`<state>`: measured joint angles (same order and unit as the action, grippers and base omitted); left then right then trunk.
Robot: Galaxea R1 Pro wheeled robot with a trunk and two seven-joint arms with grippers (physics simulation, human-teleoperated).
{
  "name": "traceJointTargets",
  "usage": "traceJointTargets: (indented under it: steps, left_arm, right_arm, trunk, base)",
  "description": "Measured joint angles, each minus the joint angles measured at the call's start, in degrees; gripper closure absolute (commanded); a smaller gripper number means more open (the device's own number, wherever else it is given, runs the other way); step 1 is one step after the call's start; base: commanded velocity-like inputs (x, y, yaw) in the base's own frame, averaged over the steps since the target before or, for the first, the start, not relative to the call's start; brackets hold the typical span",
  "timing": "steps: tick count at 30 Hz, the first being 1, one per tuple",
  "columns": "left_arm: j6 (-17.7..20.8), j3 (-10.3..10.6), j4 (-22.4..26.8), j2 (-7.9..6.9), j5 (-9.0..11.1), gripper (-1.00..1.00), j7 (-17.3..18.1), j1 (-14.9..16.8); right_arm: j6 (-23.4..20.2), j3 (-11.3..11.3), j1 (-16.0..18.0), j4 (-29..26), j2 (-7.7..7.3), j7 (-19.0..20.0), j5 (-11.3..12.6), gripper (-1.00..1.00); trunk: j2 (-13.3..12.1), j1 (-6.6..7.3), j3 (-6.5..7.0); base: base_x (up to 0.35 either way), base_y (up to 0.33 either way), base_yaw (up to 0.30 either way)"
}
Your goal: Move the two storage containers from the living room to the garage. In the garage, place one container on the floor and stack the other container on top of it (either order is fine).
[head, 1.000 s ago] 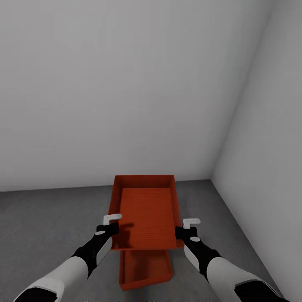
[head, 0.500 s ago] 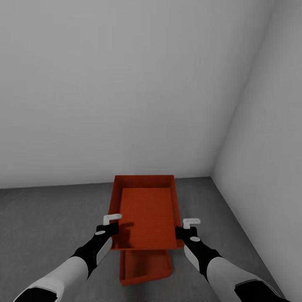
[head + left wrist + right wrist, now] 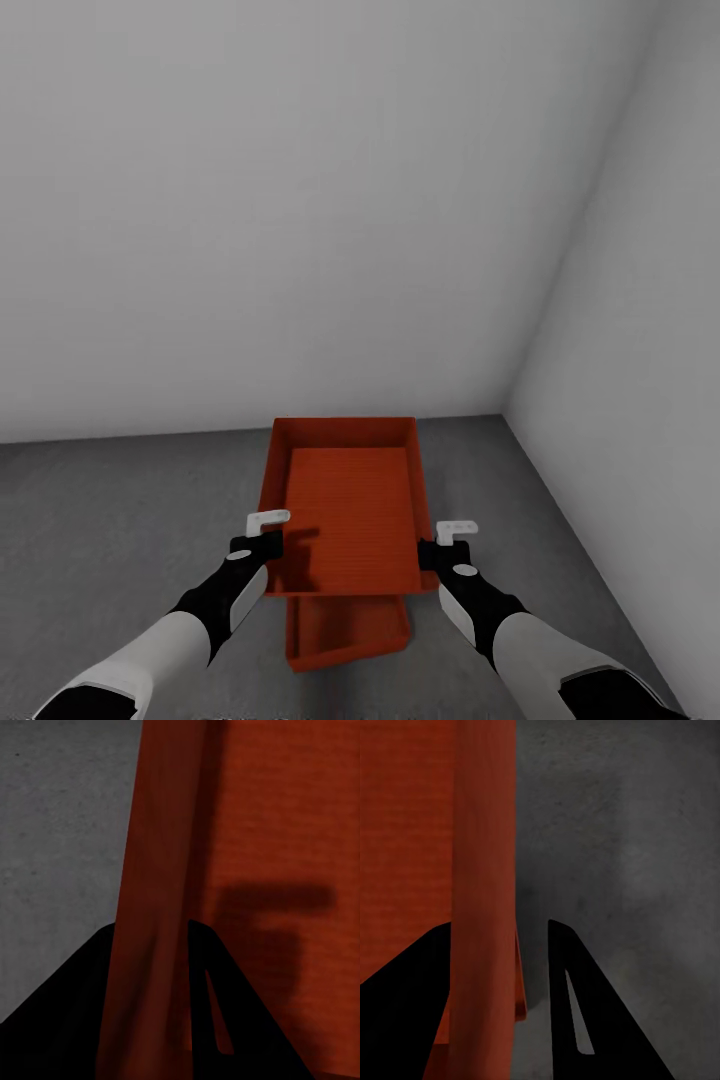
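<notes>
Stacking in the garage corner

On the concrete floor [image 3: 120, 520] rests the lower container [image 3: 345, 630]; the upper container [image 3: 345, 500] hangs above it, left hand [image 3: 262, 532] and right hand [image 3: 450, 540] each clamped on a side wall. Lowering and releasing remain.

Upper orange-red container [image 3: 345, 505] held level, above floor container [image 3: 348, 635]

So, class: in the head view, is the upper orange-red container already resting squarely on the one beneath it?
No: the upper container is held up by both grippers, and the lower container sits offset nearer the robot.
</notes>
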<state>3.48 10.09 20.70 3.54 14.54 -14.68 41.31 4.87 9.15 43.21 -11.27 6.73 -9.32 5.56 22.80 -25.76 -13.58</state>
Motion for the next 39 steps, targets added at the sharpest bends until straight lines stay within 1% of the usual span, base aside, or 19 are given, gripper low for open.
traceJointTargets:
  steps: [39]
  left_arm:
    - [0.03,0.13,-0.06,-0.01,0.06,1.0,-0.05,0.01]
  right_arm:
    - [0.03,0.08,0.02,0.12,0.0,-0.03,0.04,1.0]
  trunk:
    - [0.01,0.0,-3.54]
  base:
    - [0.0,0.0,0.0]
